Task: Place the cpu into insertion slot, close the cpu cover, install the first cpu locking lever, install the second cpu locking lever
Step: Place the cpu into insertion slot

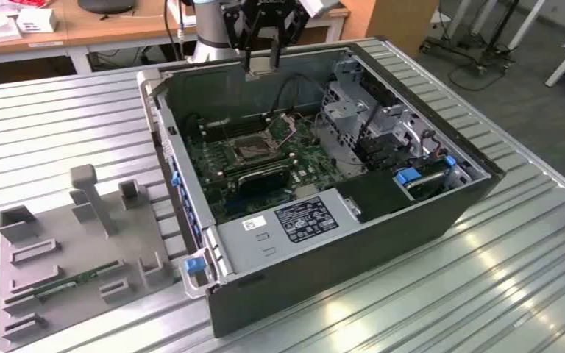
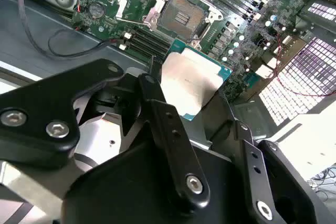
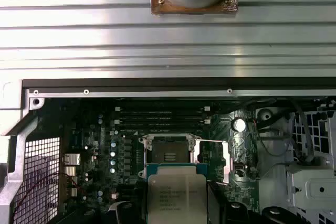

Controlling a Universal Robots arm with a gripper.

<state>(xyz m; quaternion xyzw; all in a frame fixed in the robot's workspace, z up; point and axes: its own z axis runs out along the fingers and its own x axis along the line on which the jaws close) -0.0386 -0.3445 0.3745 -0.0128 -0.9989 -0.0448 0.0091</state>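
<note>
gripper: black two-finger gripper (image 1: 261, 65) pinching the small flat square silver-tan cpu (image 2: 191, 80) by two opposite edges | cpu place: in the air over the open dark computer case (image 1: 361, 243), above the green motherboard (image 1: 253, 184) | square black insertion slot (image 3: 169, 156): uncovered, contact field visible | thin silvery cpu cover (image 3: 226, 161): swung open beside the slot

Open computer case (image 1: 341, 257) on a slatted counter (image 1: 518, 294). The claw (image 1: 261, 68), gripping the cpu (image 2: 190, 80), hangs above the opening, clear of its walls. Below, the insertion slot (image 1: 246, 150) lies uncovered. Black cables (image 1: 285, 95) arc beside it, and a drive cage (image 1: 361, 121) crowds the exterior view's right.
</note>
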